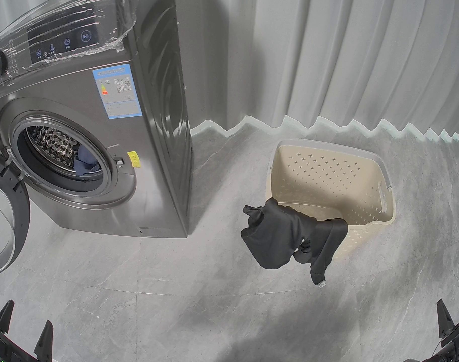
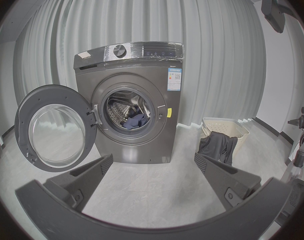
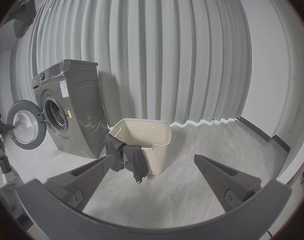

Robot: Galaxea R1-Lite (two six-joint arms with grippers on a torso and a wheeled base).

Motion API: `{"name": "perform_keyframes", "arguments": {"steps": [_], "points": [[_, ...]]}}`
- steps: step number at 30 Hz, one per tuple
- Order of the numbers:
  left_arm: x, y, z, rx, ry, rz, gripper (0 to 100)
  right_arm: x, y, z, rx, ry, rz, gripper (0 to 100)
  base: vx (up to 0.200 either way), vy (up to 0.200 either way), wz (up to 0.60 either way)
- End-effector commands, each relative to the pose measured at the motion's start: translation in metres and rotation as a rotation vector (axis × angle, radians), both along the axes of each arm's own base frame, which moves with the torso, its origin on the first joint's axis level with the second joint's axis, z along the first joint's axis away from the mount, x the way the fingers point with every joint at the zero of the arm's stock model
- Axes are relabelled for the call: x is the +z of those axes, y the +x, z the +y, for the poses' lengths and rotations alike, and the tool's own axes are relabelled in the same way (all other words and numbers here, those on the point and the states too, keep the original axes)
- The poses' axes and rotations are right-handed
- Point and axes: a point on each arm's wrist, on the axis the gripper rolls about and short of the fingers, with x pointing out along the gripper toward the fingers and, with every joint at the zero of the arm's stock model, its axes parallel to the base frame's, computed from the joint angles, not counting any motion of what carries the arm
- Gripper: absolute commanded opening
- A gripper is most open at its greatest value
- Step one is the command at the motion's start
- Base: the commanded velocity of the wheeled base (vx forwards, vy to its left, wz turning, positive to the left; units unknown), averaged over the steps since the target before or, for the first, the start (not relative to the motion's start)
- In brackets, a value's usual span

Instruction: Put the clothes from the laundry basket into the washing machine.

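I have both arms low and back, near the front edge of the head view. The left gripper (image 2: 153, 157) has its jaws spread wide with nothing between them, and it faces the washer (image 2: 135, 150). The right gripper (image 3: 153, 157) is spread just as wide and also empty, and it faces the basket (image 1: 335, 144).

The dark garment (image 1: 277, 235) hangs over the basket's near rim, on the side toward the washer. Most of it drapes down the outside wall, and one end dangles toward the floor (image 1: 189, 287). It is well apart from both grippers and touches neither. In the right wrist view it sits beyond one fingertip, not between the jaws.

The washer's door (image 2: 55, 95) stands swung open on the robot's left. Blue clothes (image 2: 135, 120) lie in the bottom of the drum (image 2: 120, 109). The basket stands to the washer's right, in front of the curtain (image 1: 340, 51).
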Motion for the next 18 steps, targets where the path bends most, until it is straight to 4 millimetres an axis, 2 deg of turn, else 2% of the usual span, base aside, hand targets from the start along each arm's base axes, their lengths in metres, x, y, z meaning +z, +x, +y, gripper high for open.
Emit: {"name": "perform_keyframes", "arguments": {"steps": [1, 8, 14, 18], "points": [[-0.0050, 0.0010, 0.0000, 0.000, 0.001, 0.014, 100, -0.0052, 0.0003, 0.0000, 0.000, 0.000, 0.004, 100, 0.000, 0.000, 0.00], [-0.0049, 0.0011, 0.0001, 0.003, -0.006, 0.015, 100, -0.0052, 0.0003, 0.0000, 0.000, 0.000, 0.004, 100, 0.000, 0.000, 0.00], [-0.0049, 0.0011, 0.0002, 0.009, -0.018, 0.015, 100, -0.0052, 0.0003, 0.0000, 0.000, 0.000, 0.004, 100, -0.200, 0.000, 0.00], [-0.0048, 0.0011, 0.0002, 0.011, -0.019, 0.014, 100, -0.0052, 0.0003, 0.0000, 0.000, 0.000, 0.004, 100, 0.000, 0.000, 0.00]]}}
